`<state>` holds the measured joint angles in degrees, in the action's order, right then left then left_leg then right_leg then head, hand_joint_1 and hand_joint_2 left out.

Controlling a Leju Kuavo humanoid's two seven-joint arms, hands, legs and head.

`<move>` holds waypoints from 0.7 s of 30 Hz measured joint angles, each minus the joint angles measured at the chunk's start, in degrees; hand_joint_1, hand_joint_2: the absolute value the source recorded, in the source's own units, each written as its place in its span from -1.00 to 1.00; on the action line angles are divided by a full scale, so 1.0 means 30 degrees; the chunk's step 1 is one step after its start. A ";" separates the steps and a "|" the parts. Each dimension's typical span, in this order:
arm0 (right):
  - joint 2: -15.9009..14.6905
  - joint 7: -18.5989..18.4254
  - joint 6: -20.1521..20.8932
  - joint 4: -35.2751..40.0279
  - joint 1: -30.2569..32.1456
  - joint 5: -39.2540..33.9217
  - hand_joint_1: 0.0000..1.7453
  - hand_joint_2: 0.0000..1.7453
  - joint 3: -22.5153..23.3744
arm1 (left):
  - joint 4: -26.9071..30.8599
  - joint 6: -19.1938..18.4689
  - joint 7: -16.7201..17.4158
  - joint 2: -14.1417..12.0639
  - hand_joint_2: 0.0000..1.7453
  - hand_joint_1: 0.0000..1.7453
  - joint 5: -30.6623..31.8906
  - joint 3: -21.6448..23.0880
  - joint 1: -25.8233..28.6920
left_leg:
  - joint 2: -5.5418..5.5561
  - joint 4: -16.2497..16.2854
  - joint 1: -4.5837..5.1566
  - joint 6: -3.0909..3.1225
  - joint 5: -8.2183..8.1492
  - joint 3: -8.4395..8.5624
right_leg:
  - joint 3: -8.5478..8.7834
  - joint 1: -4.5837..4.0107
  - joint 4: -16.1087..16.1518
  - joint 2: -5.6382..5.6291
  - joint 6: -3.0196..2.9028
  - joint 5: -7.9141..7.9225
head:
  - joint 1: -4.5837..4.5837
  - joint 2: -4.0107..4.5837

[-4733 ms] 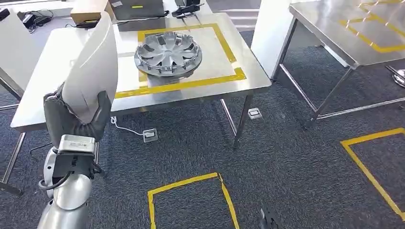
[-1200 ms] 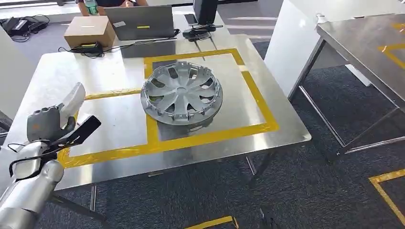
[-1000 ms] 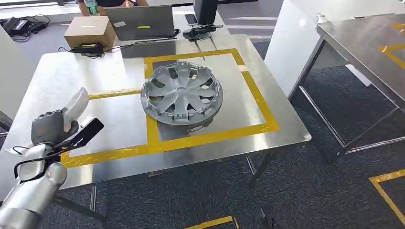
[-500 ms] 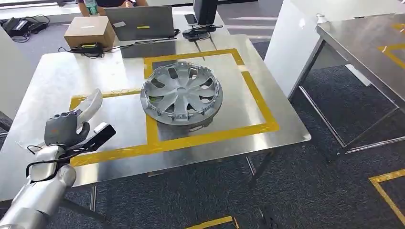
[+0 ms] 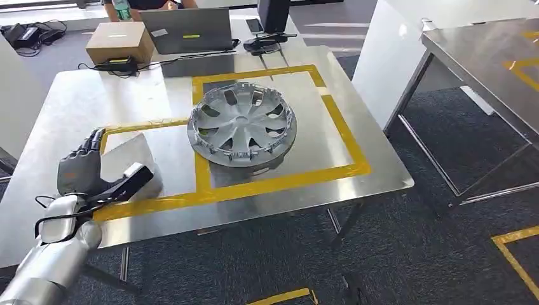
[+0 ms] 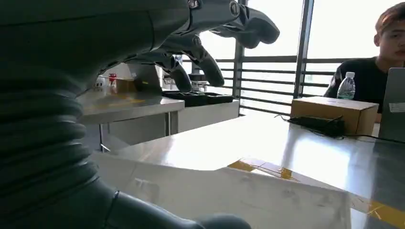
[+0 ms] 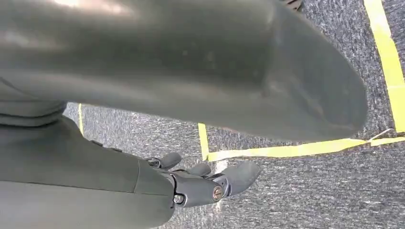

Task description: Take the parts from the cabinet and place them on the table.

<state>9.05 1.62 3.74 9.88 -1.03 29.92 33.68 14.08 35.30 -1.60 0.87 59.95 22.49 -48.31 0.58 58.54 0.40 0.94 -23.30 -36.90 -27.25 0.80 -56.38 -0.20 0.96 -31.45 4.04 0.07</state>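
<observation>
A white curved panel part lies on the steel table, inside the left yellow-taped square. My left hand is right beside it. Its fingers are spread and raised off the part, and its thumb lies along the part's near edge. In the left wrist view the white part lies flat under the lifted fingers. A silver hubcap rests in the right yellow square. My right hand hangs over the carpet with loose fingers and holds nothing.
A cardboard box, a laptop and cables sit at the table's far edge, where a person sits with a water bottle. A white pillar and a second steel table stand to the right.
My left hand carried the white part forward over the table and lowered it into the left yellow square. The fingers then lifted off it. The hubcap stayed put.
</observation>
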 joint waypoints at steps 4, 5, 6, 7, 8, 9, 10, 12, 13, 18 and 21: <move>0.0000 -0.0116 0.0000 -0.0007 -0.0002 0.0036 -1.00 -1.00 0.0000 | 0.0007 0.0168 -0.0445 0.0088 -1.00 -1.00 -0.0285 -0.0044 0.0011 | 0.0001 0.0000 0.0000 0.0000 0.0000 0.0002 | -0.0001 0.0001 -0.0001 0.0001 0.0000 0.0000 | 0.0000 0.0000; 0.0000 -0.0138 0.0000 -0.0007 -0.0002 0.0036 -1.00 -1.00 0.0000 | 0.0021 0.0354 -0.0627 0.0123 -1.00 -1.00 -0.0493 -0.0087 0.0010 | 0.0000 0.0000 0.0000 -0.0001 0.0000 0.0002 | -0.0001 0.0002 -0.0001 0.0000 0.0000 0.0000 | 0.0000 0.0000; 0.0000 -0.0138 0.0000 0.0000 -0.0001 0.0036 -1.00 -1.00 0.0000 | 0.0044 0.0555 -0.0985 0.0168 -1.00 -1.00 -0.0671 -0.0168 0.0008 | 0.0001 0.0001 0.0000 -0.0001 0.0001 0.0004 | -0.0001 0.0003 -0.0001 0.0001 0.0000 0.0000 | 0.0000 0.0000; 0.0000 -0.0138 -0.0007 -0.0007 -0.0002 0.0036 -1.00 -1.00 0.0000 | 0.0131 0.0853 -0.1466 0.0233 -1.00 -1.00 -0.0977 -0.0321 0.0001 | 0.0000 0.0001 0.0000 -0.0001 0.0002 0.0005 | -0.0002 0.0003 -0.0001 0.0000 0.0000 0.0000 | 0.0000 0.0000; 0.0000 -0.0138 -0.0007 0.0000 -0.0003 0.0029 -1.00 -1.00 0.0000 | 0.0226 0.1109 -0.1998 0.0314 -1.00 -1.00 -0.1284 -0.0496 -0.0024 | 0.0001 0.0004 0.0000 -0.0001 0.0001 0.0005 | -0.0002 0.0005 0.0000 0.0001 0.0001 0.0001 | 0.0000 0.0000; 0.0007 -0.0138 -0.0007 -0.0007 -0.0005 0.0029 -1.00 -1.00 0.0000 | 0.0438 0.1319 -0.2677 0.0379 -1.00 -1.00 -0.1656 -0.0737 -0.0040 | 0.0004 0.0060 0.0057 0.0023 -0.0023 -0.0003 | -0.0002 0.0052 0.0034 0.0003 0.0034 0.0018 | 0.0000 0.0000; 0.0007 -0.0138 -0.0007 0.0000 -0.0008 0.0022 -1.00 -1.00 0.0000 | 0.0878 0.1500 -0.3623 0.0517 -1.00 -1.00 -0.2068 -0.1127 -0.0040 | 0.0002 0.0065 0.0054 0.0030 -0.0031 -0.0002 | 0.0007 0.0088 0.0033 0.0002 0.0047 0.0010 | -0.0007 0.0000; 0.0007 -0.0145 0.0000 0.0000 -0.0010 -0.0007 -1.00 -1.00 0.0000 | 0.1876 0.1617 -0.5380 0.0802 -1.00 -1.00 -0.1934 -0.2117 -0.0254 | 0.0009 0.0090 0.0086 0.0080 -0.0064 -0.0015 | -0.0001 0.0139 0.0034 0.0002 0.0116 -0.0008 | 0.0000 0.0000; 0.0007 -0.0167 0.0000 -0.0007 -0.0020 -0.0007 -1.00 -1.00 0.0000 | 0.2546 0.1624 -0.6095 0.1048 -1.00 -1.00 -0.1389 -0.2649 -0.0388 | 0.0010 0.0111 0.0108 0.0120 -0.0094 -0.0023 | 0.0009 0.0171 0.0036 0.0002 0.0162 -0.0013 | 0.0000 0.0000; 0.0007 -0.0123 0.0000 0.0000 -0.0053 -0.0066 -1.00 -1.00 0.0058 | 0.5043 0.1639 -0.8628 0.2325 -1.00 -1.00 -0.0642 -0.4868 -0.1257 | -0.0058 -0.0253 0.0049 0.0468 0.0069 0.0159 | -0.0143 0.0213 -0.0541 0.0004 0.0421 -0.0523 | 0.0014 0.0000; 0.0015 -0.0109 0.0007 0.0000 -0.0070 -0.0139 -1.00 -1.00 0.0124 | 0.5820 0.1647 -0.9347 0.2964 -1.00 -1.00 -0.1013 -0.5472 -0.1540 | -0.0117 -0.0249 0.0051 0.0512 0.0090 0.0127 | -0.2240 0.0187 -0.4816 -0.0006 0.0452 -0.2567 | 0.0116 0.0000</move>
<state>9.09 1.29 3.76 9.88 -1.24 29.51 34.05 31.54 40.24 -29.64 9.77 56.92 6.08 -52.93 0.23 57.79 0.56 2.48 -23.03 -36.52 -33.98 1.36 -70.83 -0.22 2.31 -39.15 4.39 0.07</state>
